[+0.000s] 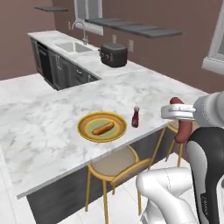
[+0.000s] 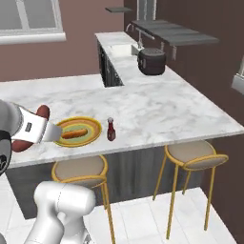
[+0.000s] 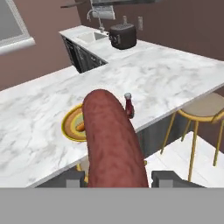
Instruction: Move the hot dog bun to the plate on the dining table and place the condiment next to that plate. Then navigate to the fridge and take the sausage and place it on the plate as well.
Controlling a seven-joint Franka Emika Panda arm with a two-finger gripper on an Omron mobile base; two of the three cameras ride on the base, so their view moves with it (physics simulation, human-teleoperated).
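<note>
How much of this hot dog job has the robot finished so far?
Most of it. The hot dog bun lies on the plate on the dining table, and the condiment stands beside that plate. The gripper holds the sausage short of the table. Left: setting it on the plate.

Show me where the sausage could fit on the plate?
The plate has bare yellow room on both sides of the hot dog bun. Its right edge is crowded by the condiment. The gripper holds the sausage off the dining table.
</note>
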